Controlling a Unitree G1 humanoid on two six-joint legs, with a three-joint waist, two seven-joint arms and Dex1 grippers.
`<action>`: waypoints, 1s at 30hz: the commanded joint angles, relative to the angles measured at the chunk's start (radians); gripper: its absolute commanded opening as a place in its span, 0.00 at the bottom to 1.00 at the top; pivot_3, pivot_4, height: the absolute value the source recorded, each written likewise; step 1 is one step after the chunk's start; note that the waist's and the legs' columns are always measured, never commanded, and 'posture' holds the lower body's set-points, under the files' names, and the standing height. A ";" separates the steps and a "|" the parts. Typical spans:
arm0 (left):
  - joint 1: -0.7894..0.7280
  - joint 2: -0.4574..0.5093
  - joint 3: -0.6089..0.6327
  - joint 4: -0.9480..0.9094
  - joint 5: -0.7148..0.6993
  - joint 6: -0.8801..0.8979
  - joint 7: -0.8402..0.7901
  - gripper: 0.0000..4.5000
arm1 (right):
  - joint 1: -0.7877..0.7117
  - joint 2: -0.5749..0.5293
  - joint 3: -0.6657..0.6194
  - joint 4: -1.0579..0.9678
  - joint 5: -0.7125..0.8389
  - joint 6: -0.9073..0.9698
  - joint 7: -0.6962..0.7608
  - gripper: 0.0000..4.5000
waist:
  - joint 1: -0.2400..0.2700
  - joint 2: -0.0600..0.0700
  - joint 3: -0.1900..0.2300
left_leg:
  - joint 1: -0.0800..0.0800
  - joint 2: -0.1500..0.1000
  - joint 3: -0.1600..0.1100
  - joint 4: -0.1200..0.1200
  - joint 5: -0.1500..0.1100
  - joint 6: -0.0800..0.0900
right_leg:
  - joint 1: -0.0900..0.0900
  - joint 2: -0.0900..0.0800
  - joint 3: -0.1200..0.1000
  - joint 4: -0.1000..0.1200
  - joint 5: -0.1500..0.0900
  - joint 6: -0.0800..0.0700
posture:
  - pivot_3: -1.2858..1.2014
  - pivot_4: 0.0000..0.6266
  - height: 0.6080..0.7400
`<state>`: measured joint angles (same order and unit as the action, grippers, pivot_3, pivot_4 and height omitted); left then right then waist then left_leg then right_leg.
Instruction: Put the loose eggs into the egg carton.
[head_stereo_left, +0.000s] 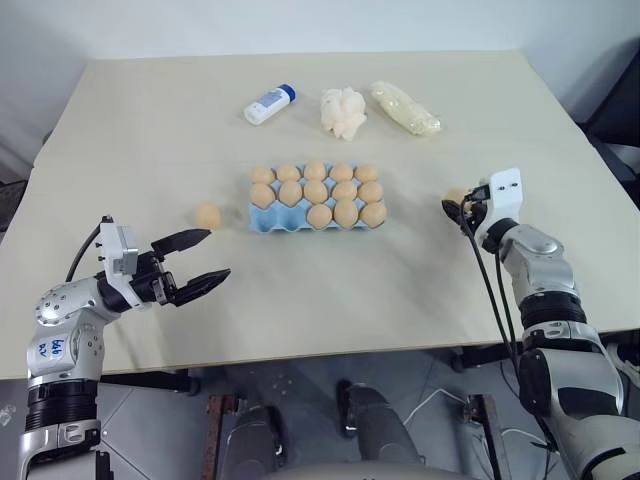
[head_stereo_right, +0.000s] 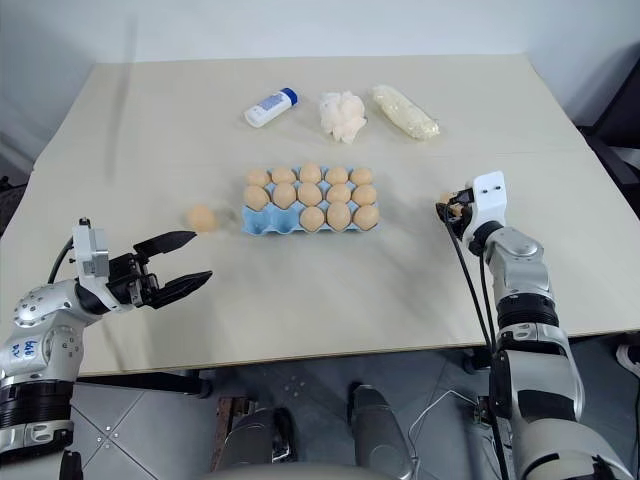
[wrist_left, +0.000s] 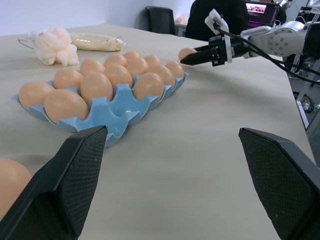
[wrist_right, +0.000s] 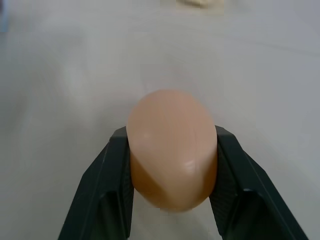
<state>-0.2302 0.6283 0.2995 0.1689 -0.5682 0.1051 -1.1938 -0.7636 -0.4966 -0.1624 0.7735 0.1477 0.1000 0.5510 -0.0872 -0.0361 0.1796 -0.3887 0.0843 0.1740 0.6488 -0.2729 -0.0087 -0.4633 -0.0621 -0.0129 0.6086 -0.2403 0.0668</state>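
**Right gripper has an egg pinched; two cups wait at the carton's near-left corner**

The beige table (head_stereo_left: 150, 120) carries the light blue egg carton (head_stereo_left: 262, 222) at its middle, with thirteen eggs seated and two cups bare at the near-left corner. Behind it lie a white bottle (head_stereo_left: 268, 105), a tissue wad (head_stereo_left: 343, 112) and a wrapped packet (head_stereo_left: 405, 108).

The left gripper (head_stereo_left: 197, 262) hangs near the table's front edge, fingers spread wide and holding nothing. One loose egg (head_stereo_left: 207, 215) rests on the table just left of the carton.

The right gripper (wrist_right: 172, 170) is clamped on the other loose egg (wrist_right: 172, 150), right of the carton, both pads flat against its sides.

To do this well, I judge it should keep the egg clear of the table, carry it high over the seated eggs without brushing them, then lower it straight into an empty cup before releasing. A light squeeze is safest on the smooth shell.
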 joint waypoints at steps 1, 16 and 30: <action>-0.003 -0.009 0.030 -0.016 -0.025 -0.023 0.007 1.00 | 0.005 -0.021 -0.004 -0.199 0.027 0.053 0.017 0.34 | 0.000 0.000 0.000 | 0.000 0.000 0.000 0.000 0.000 0.000 | 0.000 0.000 0.000 0.000 0.000 0.000 | 0.52 0.24 1.00; 0.020 -0.022 0.062 -0.025 -0.036 -0.075 0.023 1.00 | -0.072 0.189 0.228 -0.601 0.020 0.302 0.020 0.34 | 0.002 0.001 0.001 | -0.001 0.001 -0.002 0.000 0.000 0.000 | -0.001 0.000 -0.001 0.001 -0.001 -0.001 | 0.52 0.24 1.00; 0.070 -0.019 0.113 -0.027 0.027 -0.143 0.178 1.00 | -0.141 0.433 0.373 -0.413 -0.098 0.248 -0.089 0.34 | 0.002 0.001 0.000 | -0.003 0.003 -0.001 -0.001 -0.001 -0.005 | -0.002 0.000 -0.008 0.002 -0.003 -0.006 | 0.52 0.24 1.00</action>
<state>-0.1703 0.6039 0.3875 0.1698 -0.5480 -0.0231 -1.0391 -0.8744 -0.0765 0.2133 0.3585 0.0602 0.3866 0.4809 -0.0856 -0.0355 0.1799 -0.3912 0.0878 0.1732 0.6482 -0.2737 -0.0132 -0.4651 -0.0619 -0.0208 0.6103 -0.2435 0.0610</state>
